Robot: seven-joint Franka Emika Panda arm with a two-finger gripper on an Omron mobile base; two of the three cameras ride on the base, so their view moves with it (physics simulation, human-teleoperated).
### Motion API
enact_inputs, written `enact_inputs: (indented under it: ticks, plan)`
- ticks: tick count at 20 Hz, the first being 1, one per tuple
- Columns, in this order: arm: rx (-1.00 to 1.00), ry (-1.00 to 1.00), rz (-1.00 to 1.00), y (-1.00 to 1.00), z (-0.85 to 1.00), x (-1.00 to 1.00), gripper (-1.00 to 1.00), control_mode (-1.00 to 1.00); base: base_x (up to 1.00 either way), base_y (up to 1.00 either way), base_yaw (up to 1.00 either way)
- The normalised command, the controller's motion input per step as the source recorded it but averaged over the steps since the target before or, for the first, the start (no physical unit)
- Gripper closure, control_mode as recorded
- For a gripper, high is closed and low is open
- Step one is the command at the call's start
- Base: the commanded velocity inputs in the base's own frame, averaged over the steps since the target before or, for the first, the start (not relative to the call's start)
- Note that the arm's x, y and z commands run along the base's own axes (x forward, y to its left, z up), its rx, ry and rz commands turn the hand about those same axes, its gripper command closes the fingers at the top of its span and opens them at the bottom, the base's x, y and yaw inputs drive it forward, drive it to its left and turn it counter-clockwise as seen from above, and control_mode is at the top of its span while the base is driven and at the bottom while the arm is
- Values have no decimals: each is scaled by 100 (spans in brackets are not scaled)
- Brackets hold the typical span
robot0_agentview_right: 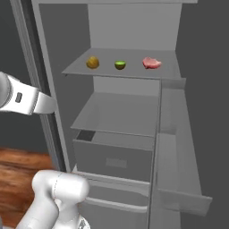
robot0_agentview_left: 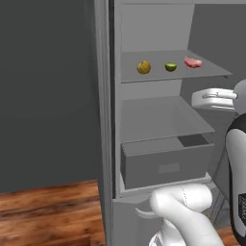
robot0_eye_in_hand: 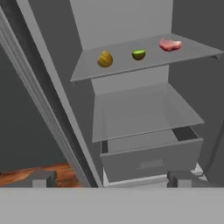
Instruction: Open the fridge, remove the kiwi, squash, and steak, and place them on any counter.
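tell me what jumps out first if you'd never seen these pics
Three bits of colour in a grey open fridge: the squash, kiwi and steak sit in a row on the upper shelf, apart from one another. Below them are a bare shelf and a drawer. The gripper faces the fridge with its fingers spread wide, holding nothing.

Fridge (robot0_agentview_left: 158, 125) stands open, grey interior exposed. Upper shelf (robot0_agentview_left: 144, 77) carries squash (robot0_agentview_left: 143, 67) at left, kiwi (robot0_agentview_left: 170, 67) in the middle, steak (robot0_agentview_left: 193, 62) at right, each apart. Lower drawer (robot0_agentview_left: 166, 163) below a bare shelf. Wood floor (robot0_agentview_left: 48, 211) at lower left.
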Motion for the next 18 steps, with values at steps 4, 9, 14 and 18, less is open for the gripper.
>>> enact_inputs:
  ticks: [4,9,14,18]
  plan:
    - [0,0,0,0,0,0,-100,100,66,-27,-3]
    - [0,0,0,0,0,0,-100,100,62,-27,-4]
    - [0,0,0,0,0,0,-100,100,49,-21,-4]
    - [0,2,0,-3,0,0,-100,-100,23,-12,-2]
